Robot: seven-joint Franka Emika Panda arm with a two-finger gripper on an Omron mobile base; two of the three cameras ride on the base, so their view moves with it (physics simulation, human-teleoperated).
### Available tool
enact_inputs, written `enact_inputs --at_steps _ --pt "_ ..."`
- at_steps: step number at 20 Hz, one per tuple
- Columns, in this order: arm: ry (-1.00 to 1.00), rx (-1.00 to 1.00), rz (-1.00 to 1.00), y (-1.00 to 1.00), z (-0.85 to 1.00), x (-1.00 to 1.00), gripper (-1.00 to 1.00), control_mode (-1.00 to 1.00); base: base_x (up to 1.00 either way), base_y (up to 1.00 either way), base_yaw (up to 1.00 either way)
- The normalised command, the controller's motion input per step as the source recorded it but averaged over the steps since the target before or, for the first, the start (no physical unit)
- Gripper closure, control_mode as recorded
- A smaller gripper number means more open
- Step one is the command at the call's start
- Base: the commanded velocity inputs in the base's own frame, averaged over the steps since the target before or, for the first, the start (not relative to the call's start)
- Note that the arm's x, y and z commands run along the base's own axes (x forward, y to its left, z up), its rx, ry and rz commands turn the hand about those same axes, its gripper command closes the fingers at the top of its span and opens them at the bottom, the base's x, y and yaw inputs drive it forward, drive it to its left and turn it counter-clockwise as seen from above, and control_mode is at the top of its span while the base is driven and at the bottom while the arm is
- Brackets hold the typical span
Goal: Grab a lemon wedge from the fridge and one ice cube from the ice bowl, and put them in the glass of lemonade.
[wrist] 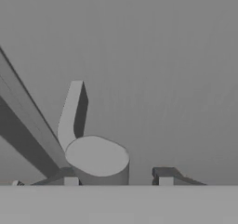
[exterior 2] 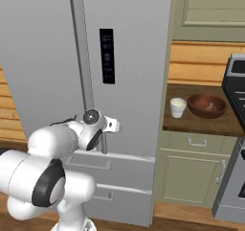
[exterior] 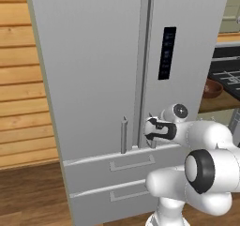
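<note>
Grey fridge (exterior 2: 57,57) has both doors shut, so the lemon wedge must be hidden inside. Gripper (wrist: 116,181) sits at the top end of the right door's bar handle (wrist: 95,160), one fingertip (wrist: 70,181) at each side of it, placed there probably so the arm can swing that door out. Whether the jaws are pinching the bar or not, I cannot tell (tips mostly cut off in the hand view). Glass of lemonade (exterior 2: 178,107) stands just beside the ice bowl (exterior 2: 206,105) on the wood counter (exterior 2: 201,123) right of the fridge, waiting for both items
</note>
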Motion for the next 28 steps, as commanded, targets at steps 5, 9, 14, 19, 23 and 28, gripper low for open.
enact_inputs --at_steps 5,9,14,19,23,28 --pt "0.00 0.00 0.00 0.00 0.00 0.00 1.00 -1.00 0.00 0.00 0.00" --pt "0.00 0.00 0.00 -0.06 0.01 0.00 1.00 -1.00 0.00 0.00 0.00" --pt "0.00 0.00 0.00 -0.43 0.14 -0.32 1.00 -1.00 0.00 0.00 0.00" --pt "0.00 0.00 0.00 -0.52 0.27 -0.61 1.00 -1.00 0.00 0.00 0.00" --pt "0.00 0.00 0.00 -0.47 0.14 -0.78 1.00 -1.00 0.00 0.00 0.00" --pt "-0.03 0.00 0.00 -0.27 -0.09 -0.94 1.00 -1.00 0.00 0.00 0.00"
